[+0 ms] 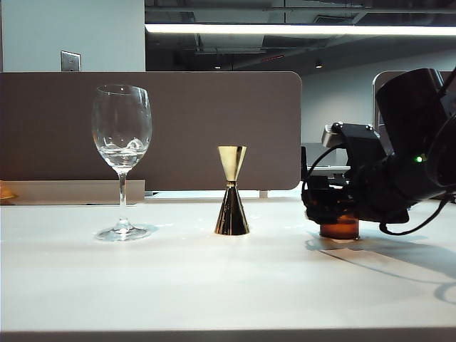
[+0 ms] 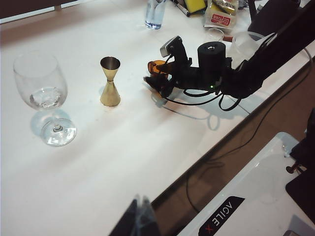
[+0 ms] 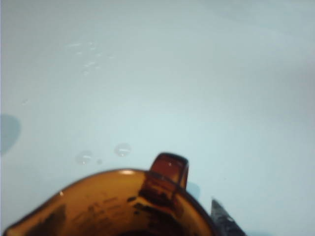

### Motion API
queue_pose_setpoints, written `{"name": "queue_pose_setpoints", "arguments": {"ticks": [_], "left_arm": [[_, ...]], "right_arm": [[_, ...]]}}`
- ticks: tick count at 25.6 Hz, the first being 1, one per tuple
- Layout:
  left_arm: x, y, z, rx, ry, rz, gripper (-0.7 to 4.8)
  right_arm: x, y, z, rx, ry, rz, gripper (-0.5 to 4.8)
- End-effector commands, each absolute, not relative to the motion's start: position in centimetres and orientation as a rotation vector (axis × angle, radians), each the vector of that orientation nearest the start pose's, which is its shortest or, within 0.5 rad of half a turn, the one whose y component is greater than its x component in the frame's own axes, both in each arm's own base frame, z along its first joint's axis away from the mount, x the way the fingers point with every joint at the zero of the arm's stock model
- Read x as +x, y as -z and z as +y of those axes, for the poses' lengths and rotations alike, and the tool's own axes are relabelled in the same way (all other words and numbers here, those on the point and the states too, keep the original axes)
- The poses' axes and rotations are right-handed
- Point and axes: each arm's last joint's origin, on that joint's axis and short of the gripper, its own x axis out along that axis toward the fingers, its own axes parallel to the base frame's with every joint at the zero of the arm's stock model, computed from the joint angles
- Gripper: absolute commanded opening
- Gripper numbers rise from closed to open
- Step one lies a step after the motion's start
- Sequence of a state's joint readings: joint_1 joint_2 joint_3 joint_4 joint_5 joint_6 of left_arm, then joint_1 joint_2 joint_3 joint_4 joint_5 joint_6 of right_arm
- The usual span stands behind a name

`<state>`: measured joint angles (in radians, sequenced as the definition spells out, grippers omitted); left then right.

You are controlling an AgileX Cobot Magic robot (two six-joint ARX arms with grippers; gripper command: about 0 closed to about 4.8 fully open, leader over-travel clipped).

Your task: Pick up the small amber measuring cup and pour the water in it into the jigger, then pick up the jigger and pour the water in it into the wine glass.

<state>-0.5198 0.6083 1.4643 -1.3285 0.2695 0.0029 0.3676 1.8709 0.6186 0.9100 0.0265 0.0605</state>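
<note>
A white table [image 1: 214, 285] runs in front of a grey partition, with a strip light glowing under the dark ceiling behind it. At the left of the table stands the wine glass [image 1: 122, 135], upright on its foot, a little clear liquid already pooled in its bowl. To its right, well apart from it, the jigger [image 1: 232, 191] stands upright, pale small cone uppermost. Further right again, the right gripper [image 2: 156, 79] is down at table level around the small amber measuring cup [image 1: 339, 227], of which only the base shows beneath the black hardware from the front. The right wrist view looks straight down at the cup's rim and handle, with one dark fingertip beside it; the jaws stand wide either side of the cup and I see no grip yet. The left gripper is visible only at the bottom edge of its own wrist view, its jaws shut on nothing; that arm's camera looks down on the table from high up. A few droplets lie on the table near the cup. For a clean pickup, I'd want the fingers squarely astride the cup wall, clear of the handle, closing gently so the cup does not skid or tip, then a level lift to keep the water in.
</note>
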Motion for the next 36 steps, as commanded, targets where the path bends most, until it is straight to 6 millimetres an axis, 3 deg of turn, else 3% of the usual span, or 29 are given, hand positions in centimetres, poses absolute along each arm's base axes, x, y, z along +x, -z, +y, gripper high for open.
{"name": "queue_pose_setpoints", "arguments": {"ticks": [1, 2, 4, 7, 10, 15, 18, 22, 29, 31, 36], "left_arm": [[-0.1, -43.6, -0.8, 0.062, 0.780, 0.470, -0.02], [-0.1, -43.6, -0.8, 0.062, 0.779, 0.470, -0.02], [-0.1, -43.6, -0.8, 0.062, 0.780, 0.470, -0.02], [-0.1, -43.6, -0.8, 0.062, 0.780, 0.470, -0.02], [-0.1, -43.6, -0.8, 0.062, 0.779, 0.470, -0.02], [-0.1, -43.6, -0.8, 0.062, 0.780, 0.470, -0.02], [-0.1, -43.6, -0.8, 0.062, 0.780, 0.470, -0.02], [-0.1, -43.6, -0.8, 0.062, 0.780, 0.470, -0.02], [-0.1, -43.6, -0.8, 0.062, 0.779, 0.470, -0.02], [-0.1, -43.6, -0.8, 0.062, 0.780, 0.470, -0.02], [-0.1, -43.6, -0.8, 0.062, 0.780, 0.470, -0.02]], "right_arm": [[30.3, -11.1, 11.6, 0.020, -0.323, 0.341, 3.58], [30.3, -11.1, 11.6, 0.020, -0.323, 0.341, 3.43], [30.3, -11.1, 11.5, 0.020, -0.321, 0.340, 2.58], [30.3, -11.1, 11.5, 0.020, -0.320, 0.341, 2.35], [30.3, -11.1, 11.5, 0.020, -0.320, 0.342, 1.65], [30.3, -11.1, 11.5, 0.020, -0.320, 0.341, 1.59], [30.3, -11.2, 11.5, 0.020, -0.320, 0.336, 0.81], [30.2, -12.0, 11.6, 0.018, -0.324, 0.321, 0.74], [30.3, -16.6, 11.6, -0.077, -0.291, 0.319, -0.05], [30.6, -19.6, 12.1, -0.099, -0.307, 0.267, -0.05], [31.5, -23.2, 13.1, -0.111, -0.327, 0.260, -0.05]]}}
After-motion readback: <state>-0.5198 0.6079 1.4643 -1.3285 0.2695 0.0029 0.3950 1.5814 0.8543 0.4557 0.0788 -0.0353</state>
